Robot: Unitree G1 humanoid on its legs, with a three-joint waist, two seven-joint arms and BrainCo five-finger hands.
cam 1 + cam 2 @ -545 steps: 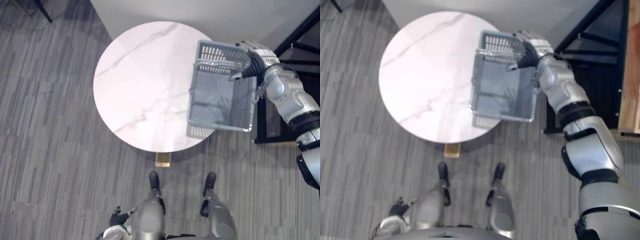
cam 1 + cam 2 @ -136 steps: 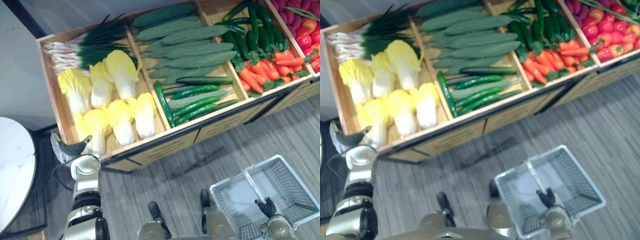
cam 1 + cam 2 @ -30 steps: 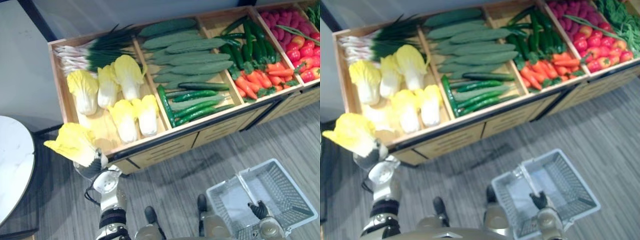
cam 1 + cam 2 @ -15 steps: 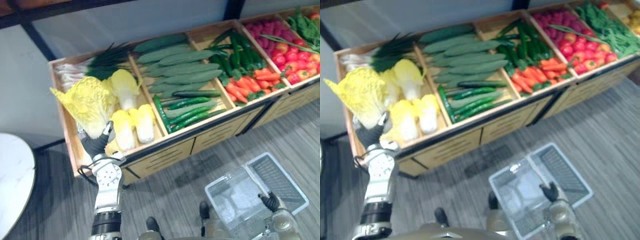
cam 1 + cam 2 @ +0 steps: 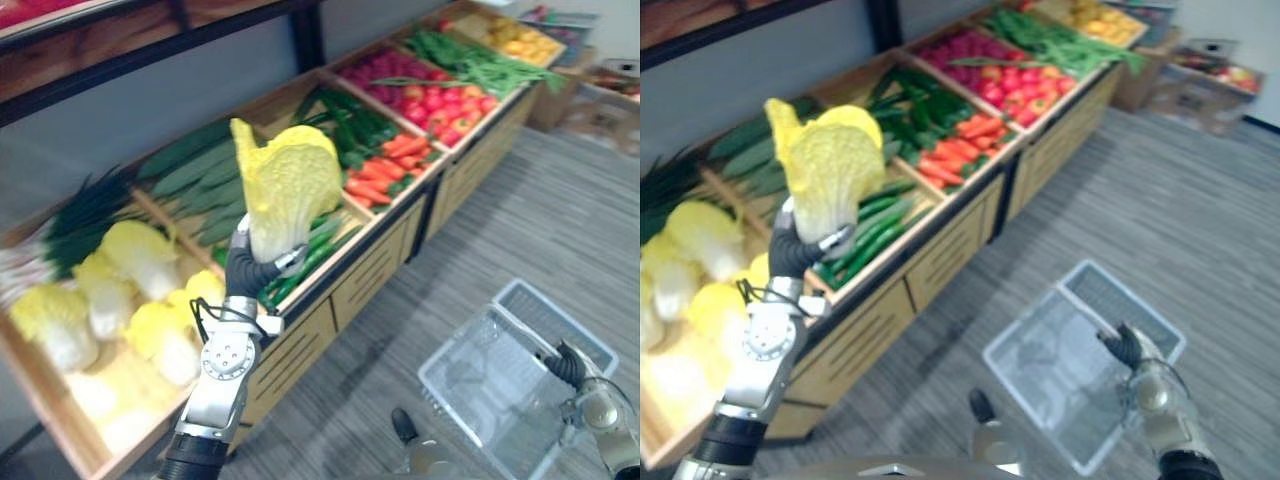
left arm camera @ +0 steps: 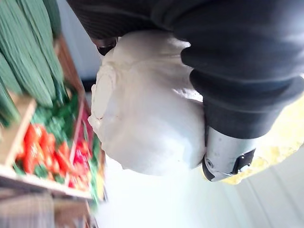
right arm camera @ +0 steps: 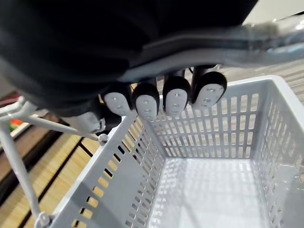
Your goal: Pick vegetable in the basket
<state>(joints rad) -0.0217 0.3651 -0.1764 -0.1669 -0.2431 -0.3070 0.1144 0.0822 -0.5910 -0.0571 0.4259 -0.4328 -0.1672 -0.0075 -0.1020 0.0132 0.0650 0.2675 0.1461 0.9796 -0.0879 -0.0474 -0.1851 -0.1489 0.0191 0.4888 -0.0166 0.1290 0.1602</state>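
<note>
Cabbage held high at 11 o'clock, basket low at 4 o'clock.
The yellow-leafed cabbage (image 5: 288,190) stands upright, clear above the front edge of the wooden stand (image 5: 370,270), its pale base clasped in the curled fingers of the left hand (image 5: 245,268). In the wrist view the fingers hide part of that base. More cabbages (image 5: 140,255) lie in the bin at 9 o'clock, cucumbers (image 5: 195,165) at 10, and carrots (image 5: 385,175) just past the held one at 1. The grey basket (image 5: 485,375) hangs empty over the open striped floor (image 5: 520,220), well apart from the stand, with the right hand (image 5: 568,364) closed round its wire handle (image 7: 19,156). The frame cuts off the stand's 9 o'clock end.
</note>
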